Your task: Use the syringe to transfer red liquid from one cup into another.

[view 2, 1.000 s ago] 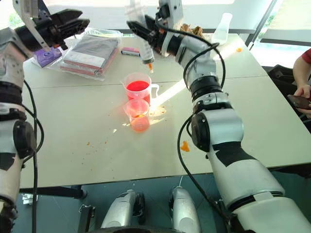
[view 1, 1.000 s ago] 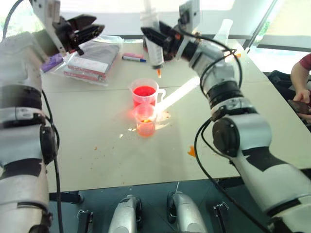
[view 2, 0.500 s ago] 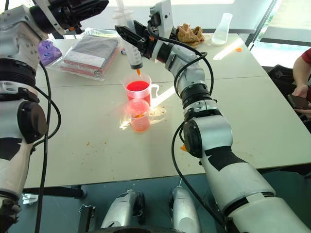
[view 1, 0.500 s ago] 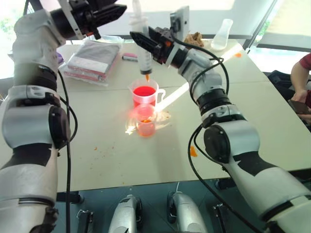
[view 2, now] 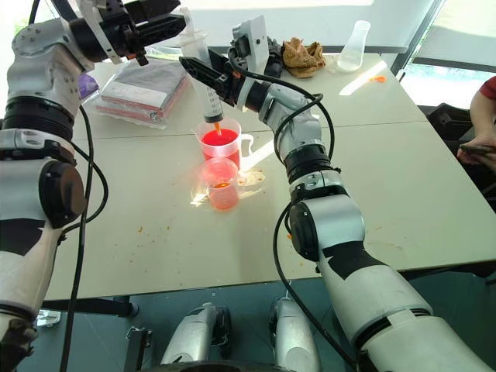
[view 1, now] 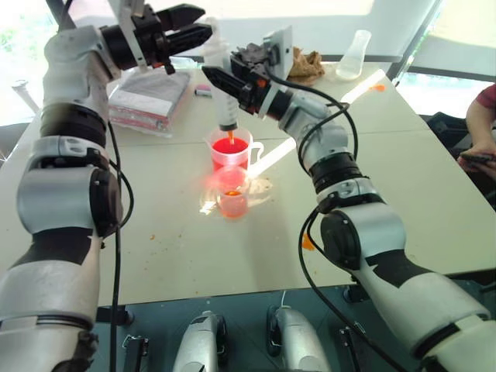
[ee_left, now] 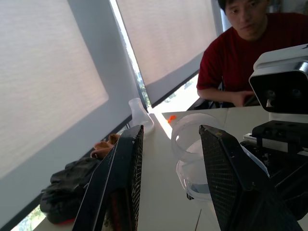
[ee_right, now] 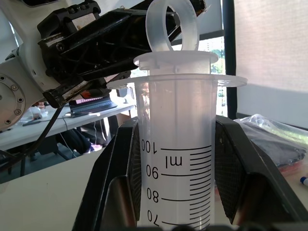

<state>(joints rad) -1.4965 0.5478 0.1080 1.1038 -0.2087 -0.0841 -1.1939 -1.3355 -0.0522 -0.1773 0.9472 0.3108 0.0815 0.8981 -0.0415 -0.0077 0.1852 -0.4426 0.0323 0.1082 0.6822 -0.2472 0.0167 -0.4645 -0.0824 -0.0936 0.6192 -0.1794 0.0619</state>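
Observation:
My right gripper [view 1: 221, 81] is shut on the barrel of the syringe [view 1: 226, 112], which it holds upright. The orange tip reaches down into the mouth of the taller handled cup [view 1: 232, 155], which holds red liquid [view 1: 229, 145]; I cannot tell whether the tip touches the liquid. The smaller handleless cup [view 1: 231, 198] stands just in front with a little red liquid in it. My left gripper [view 1: 203, 21] is open beside the plunger's top. In the left wrist view the plunger ring [ee_left: 192, 139] lies between the spread fingers [ee_left: 122, 183].
A plastic bag of packets [view 1: 147, 93] and a marker [view 1: 203, 91] lie at the back left. A brown rag [view 1: 306, 62] and a clear flask [view 1: 356, 54] sit at the back. An orange blotch [view 1: 306, 242] stains the table. A person [view 1: 484, 101] sits at the right.
My right gripper has carried the syringe left and down, bringing its tip into the taller cup's mouth. My left gripper has swung right, up to the plunger's top.

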